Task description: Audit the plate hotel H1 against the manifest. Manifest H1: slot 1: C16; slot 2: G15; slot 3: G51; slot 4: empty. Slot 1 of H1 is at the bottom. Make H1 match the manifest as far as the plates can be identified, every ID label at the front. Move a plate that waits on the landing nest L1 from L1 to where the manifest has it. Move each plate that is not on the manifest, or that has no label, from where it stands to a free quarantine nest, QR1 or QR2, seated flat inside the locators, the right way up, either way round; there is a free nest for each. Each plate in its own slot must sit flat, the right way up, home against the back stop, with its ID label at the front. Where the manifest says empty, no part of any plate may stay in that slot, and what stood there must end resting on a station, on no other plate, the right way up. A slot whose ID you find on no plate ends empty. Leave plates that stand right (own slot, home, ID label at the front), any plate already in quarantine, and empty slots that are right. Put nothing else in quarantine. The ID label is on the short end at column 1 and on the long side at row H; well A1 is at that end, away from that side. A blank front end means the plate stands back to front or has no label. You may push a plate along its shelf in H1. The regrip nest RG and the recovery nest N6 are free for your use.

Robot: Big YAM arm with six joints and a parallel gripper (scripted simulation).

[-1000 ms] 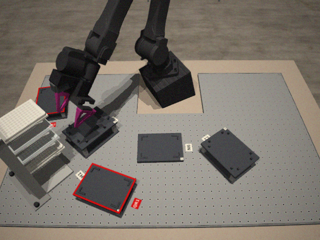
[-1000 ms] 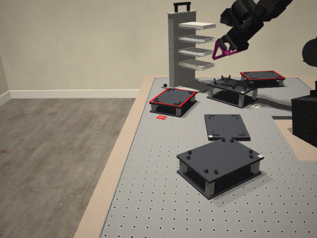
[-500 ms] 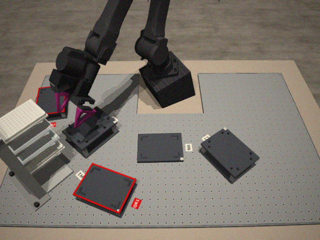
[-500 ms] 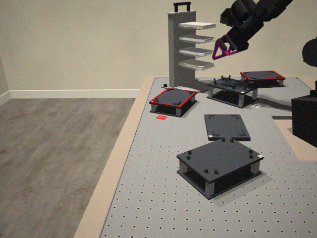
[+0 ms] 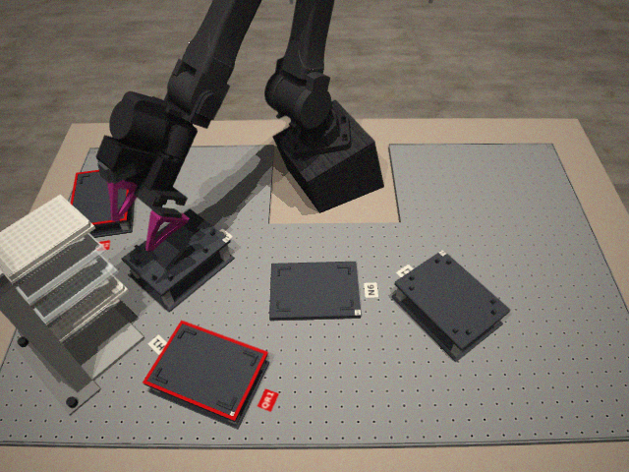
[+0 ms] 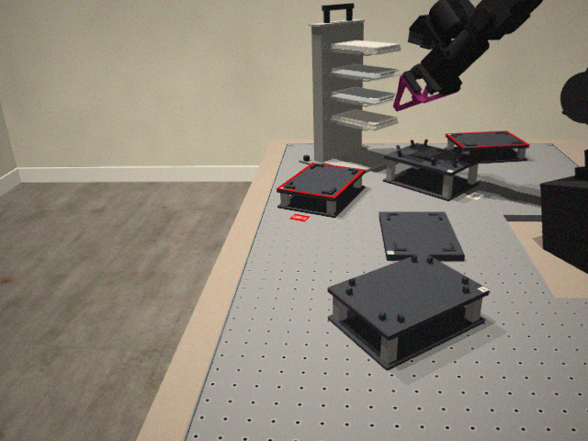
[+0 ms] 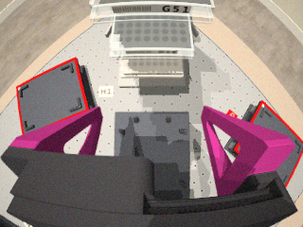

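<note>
The plate hotel H1 [image 5: 55, 284] stands at the left edge, and each of its four shelves holds a plate [image 6: 365, 46] [image 6: 365, 71] [image 6: 363, 95] [image 6: 365, 119]. The top plate [image 5: 42, 231] is white with its wells showing. In the wrist view the uppermost visible plate has G51 [image 7: 170, 8] on its front end. The two plates below it [image 7: 151, 32] [image 7: 151, 66] show no readable label. My gripper [image 5: 140, 215] [image 6: 412, 92] is open and empty. It hovers in front of the hotel at about mid height, above the pegged regrip nest [image 5: 177, 259], with its magenta fingers spread wide.
Red-framed quarantine nest QR1 [image 5: 205, 368] lies in front of the hotel and holds nothing. The second red-framed nest [image 5: 98, 195] sits behind my gripper, also bare. Recovery nest N6 [image 5: 313, 289] and the raised landing nest [image 5: 449, 299] hold no plate. The arm's base block [image 5: 330, 162] stands at the back.
</note>
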